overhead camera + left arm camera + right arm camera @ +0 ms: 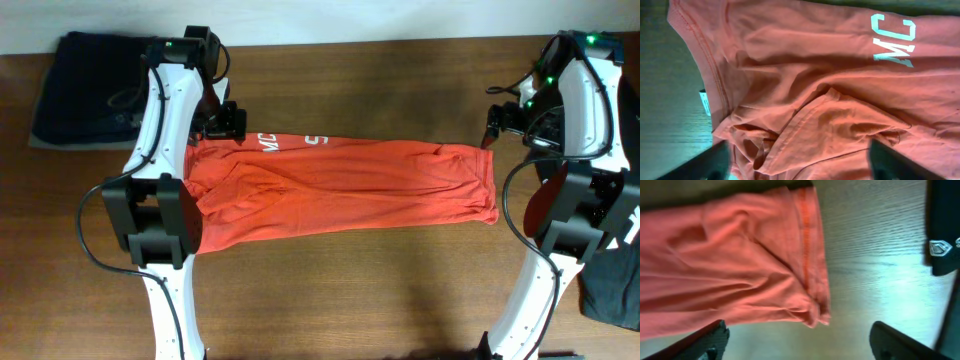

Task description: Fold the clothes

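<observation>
The red-orange T-shirt point(340, 185) lies across the middle of the table, folded lengthwise into a long band, with part of its white lettering point(268, 142) showing at the far left edge. My left gripper point(226, 122) hovers over the shirt's far left end, open and empty; in the left wrist view its fingers point(796, 162) straddle the bunched sleeve and collar point(805, 125). My right gripper point(497, 122) is above the table just past the shirt's far right corner, open and empty; in the right wrist view its fingers point(797, 342) frame the hem corner point(815, 312).
Dark navy folded garments point(95, 90) lie at the back left. A black T-shirt point(615, 280) lies at the right edge behind my right arm's base. Bare wooden table point(350, 290) runs along the front.
</observation>
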Robot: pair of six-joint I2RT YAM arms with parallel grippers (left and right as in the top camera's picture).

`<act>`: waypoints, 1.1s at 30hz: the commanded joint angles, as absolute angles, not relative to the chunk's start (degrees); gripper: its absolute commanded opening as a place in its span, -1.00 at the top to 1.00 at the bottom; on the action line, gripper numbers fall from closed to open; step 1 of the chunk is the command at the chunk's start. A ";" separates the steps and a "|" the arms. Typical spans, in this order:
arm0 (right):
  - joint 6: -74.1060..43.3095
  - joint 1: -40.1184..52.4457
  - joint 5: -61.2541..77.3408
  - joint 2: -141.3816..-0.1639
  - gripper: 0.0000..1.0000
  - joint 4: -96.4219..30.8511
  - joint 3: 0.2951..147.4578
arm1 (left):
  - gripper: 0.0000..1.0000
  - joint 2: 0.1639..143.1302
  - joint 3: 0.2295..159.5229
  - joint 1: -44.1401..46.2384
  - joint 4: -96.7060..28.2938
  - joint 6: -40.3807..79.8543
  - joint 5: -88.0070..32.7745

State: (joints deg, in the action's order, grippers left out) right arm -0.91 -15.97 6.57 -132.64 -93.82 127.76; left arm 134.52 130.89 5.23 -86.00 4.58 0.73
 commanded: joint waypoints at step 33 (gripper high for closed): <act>26.57 -31.14 37.56 -132.51 -1.00 -70.32 92.71 | -0.98 134.67 131.39 5.23 -84.05 5.17 1.30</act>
State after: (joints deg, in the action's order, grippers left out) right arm 25.19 -31.83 35.35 -130.45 -72.60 96.84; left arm 134.52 130.89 5.23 -84.18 4.82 0.75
